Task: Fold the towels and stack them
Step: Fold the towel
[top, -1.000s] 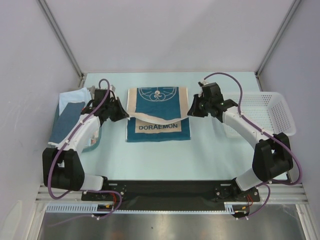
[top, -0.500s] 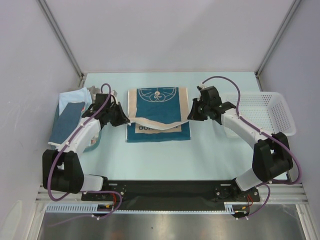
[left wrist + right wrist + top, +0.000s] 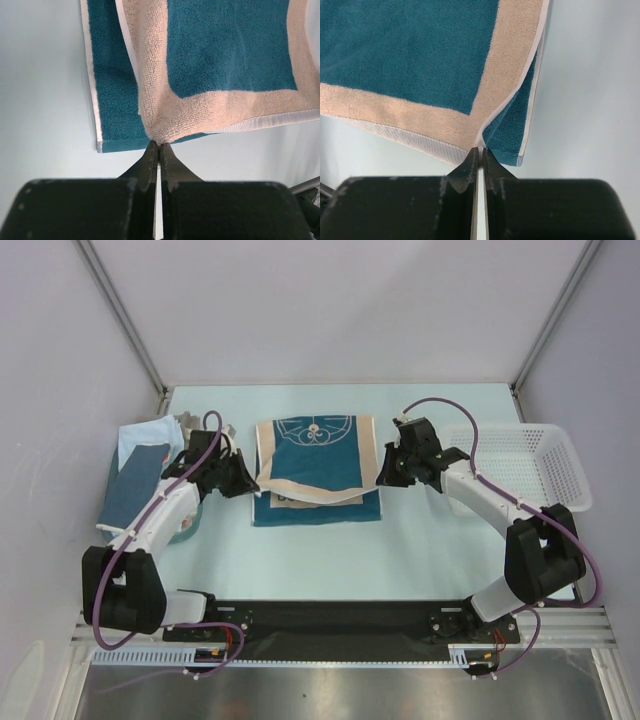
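Observation:
A dark teal towel (image 3: 316,455) with a white line drawing and tan ends lies flat in the middle of the table. Its far tan end is lifted and doubled over toward the near edge, sagging between the two grippers. My left gripper (image 3: 247,486) is shut on the left corner of that tan end, and in the left wrist view the gripper (image 3: 159,145) pinches the tan cloth (image 3: 160,112). My right gripper (image 3: 380,478) is shut on the right corner, and in the right wrist view the gripper (image 3: 480,149) holds the towel's tan border (image 3: 505,75).
A heap of other towels sits at the left: a light blue one (image 3: 140,435), a darker blue one (image 3: 133,487) and a grey-beige one (image 3: 189,423). A white mesh basket (image 3: 552,462) stands at the right edge, behind the right arm.
Both grippers have drawn the tan end toward the near edge. The folded layer now covers most of the dark teal lettering on the lower layer.

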